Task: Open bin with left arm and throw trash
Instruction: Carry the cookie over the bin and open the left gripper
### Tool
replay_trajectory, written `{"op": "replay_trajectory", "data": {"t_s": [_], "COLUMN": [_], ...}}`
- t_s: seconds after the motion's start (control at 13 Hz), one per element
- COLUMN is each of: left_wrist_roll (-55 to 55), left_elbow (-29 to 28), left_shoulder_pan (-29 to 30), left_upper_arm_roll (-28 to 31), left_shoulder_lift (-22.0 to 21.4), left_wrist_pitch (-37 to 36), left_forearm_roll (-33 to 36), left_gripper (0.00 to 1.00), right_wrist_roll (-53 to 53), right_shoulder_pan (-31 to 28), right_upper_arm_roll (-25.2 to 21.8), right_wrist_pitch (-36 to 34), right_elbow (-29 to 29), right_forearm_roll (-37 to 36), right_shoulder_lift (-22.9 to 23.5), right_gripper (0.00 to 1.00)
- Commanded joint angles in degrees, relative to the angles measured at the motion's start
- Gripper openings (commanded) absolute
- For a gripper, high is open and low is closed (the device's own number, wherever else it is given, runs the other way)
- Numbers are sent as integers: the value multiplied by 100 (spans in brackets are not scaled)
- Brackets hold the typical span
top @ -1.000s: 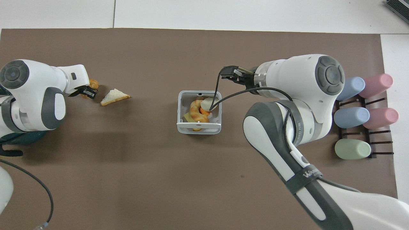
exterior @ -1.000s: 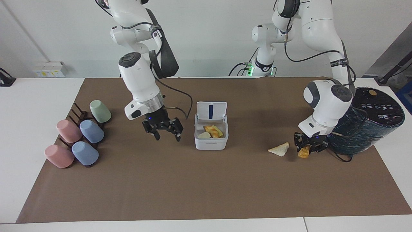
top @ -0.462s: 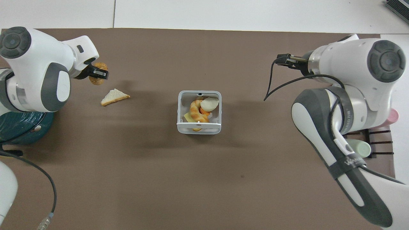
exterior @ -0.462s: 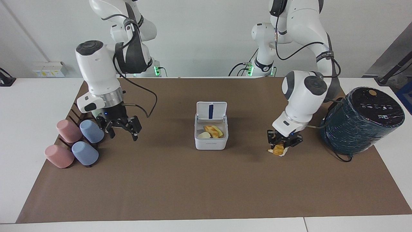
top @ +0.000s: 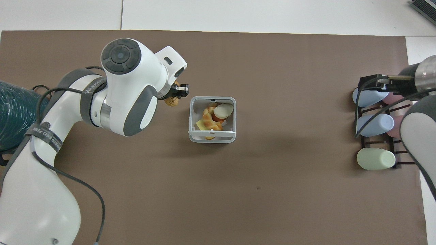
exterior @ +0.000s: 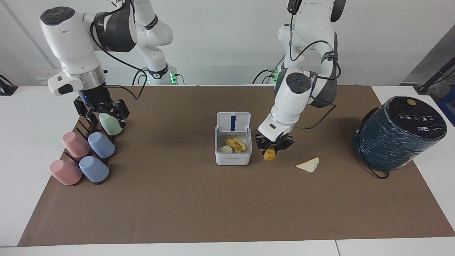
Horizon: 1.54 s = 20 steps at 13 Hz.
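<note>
The white bin (exterior: 233, 159) stands mid-mat with its lid (exterior: 233, 122) hinged up and open. It holds a cream lump (exterior: 225, 149) and golden pieces (exterior: 236, 144). My left gripper (exterior: 273, 146) is shut on a golden-brown chunk (exterior: 269, 154) and holds it well above the mat, beside the bin toward the left arm's end. In the overhead view the chunk (top: 172, 101) sits just outside the bin's rim (top: 212, 138). A pale wedge (exterior: 308, 165) lies on the mat between the bin and the teal cylinder. My right gripper (exterior: 103, 113) is open and empty above the cup rack.
A big dark teal wrapped cylinder (exterior: 400, 133) lies at the left arm's end. Several pastel cups (exterior: 89, 153) rest on a dark rack (exterior: 87, 124) at the right arm's end. The brown mat (exterior: 227, 206) covers the table.
My left gripper lifted the golden-brown chunk from beside the teal cylinder and carried it over the wedge to beside the bin. My right gripper drew away from the bin to above the cup rack.
</note>
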Motion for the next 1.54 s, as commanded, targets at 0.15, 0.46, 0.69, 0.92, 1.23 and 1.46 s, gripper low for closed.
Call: {"op": "replay_trajectory", "data": {"t_s": [0.15,0.46,0.69,0.92,1.23,1.46], "left_wrist_roll": [-840,-973,-1052,-1052,-1078,-1017], "left_elbow": [77,-177,-450,-442,-319,-117], "left_shoulder_pan": [-677,-907,-978,-978,-943,-698], "left_upper_arm_roll": [78,60,69,60,60,121], "left_shoulder_lift": [-97,-228,-352,-352,-308,-255], "left_wrist_pitch": [-251,-295,-269,-225,-207,-208], "left_forearm_roll": [-161,-223,-223,-223,-267,-215], "left_gripper": [0,0,26,76,95,93], "right_wrist_roll": [-272,-395,-378,-378,-378,-369], "right_shoulder_pan": [-413,-325,-281,-281,-281,-281], "right_upper_arm_roll": [66,-58,-49,-40,-22,13], "right_wrist_pitch": [-1247,-1655,-1629,-1673,-1673,-1621], "right_elbow": [256,506,426,426,426,435], "right_forearm_roll": [-91,-214,-214,-205,-196,-196], "right_shoulder_lift": [-529,-467,-520,-520,-520,-520], "right_gripper": [100,100,100,100,100,100]}}
